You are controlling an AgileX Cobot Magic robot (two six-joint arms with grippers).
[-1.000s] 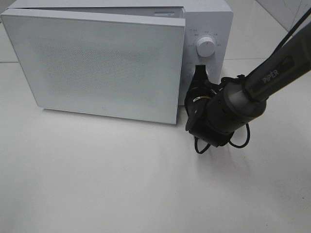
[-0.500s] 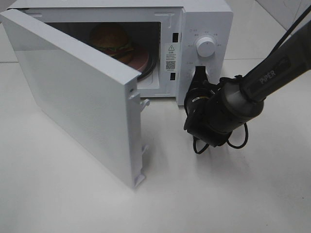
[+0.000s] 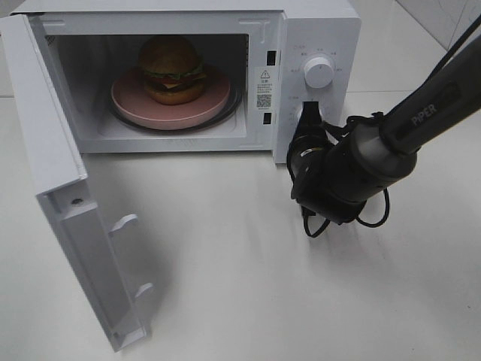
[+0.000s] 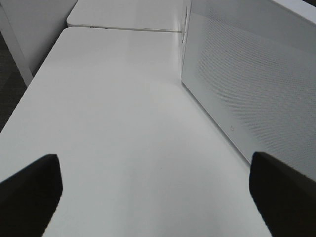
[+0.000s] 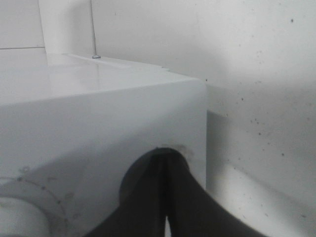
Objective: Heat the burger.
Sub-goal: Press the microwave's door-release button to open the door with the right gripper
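1. Swinging wide within the last second, the door [image 3: 56, 188] of the microwave [image 3: 319, 22] went from ajar to fully open toward the near left (exterior high view).
   - The burger [image 3: 173, 68] is now exposed. It stands upright on the pink plate [image 3: 169, 109] in the middle of the cavity.
   - Judgement: with the burger already loaded, no heating can run until the door is closed again. If heating is done, the way is clear to lift it out.
   - The right gripper [image 3: 309, 113] is pinched closed and holds nothing. Its tip is against the control panel just below the knob [image 3: 318, 73]. The right arm reaches in from the far right, with the wrist low over the table [image 3: 240, 293].
   - The left arm is not in this view.

2. Left wrist view.
   - The left gripper [image 4: 153, 195] is spread to its widest and empty, with only its dark fingertips [image 4: 29, 192] showing.
   - It hangs over bare table to the left of the microwave, well apart from the dotted outer face of the door [image 4: 256, 84].

3. Right wrist view.
   - The right gripper [image 5: 165, 197] has its fingers pressed together, touching the white panel front.
   - Part of the knob [image 5: 12, 217] shows just beside them.
   - The burger is not visible here.
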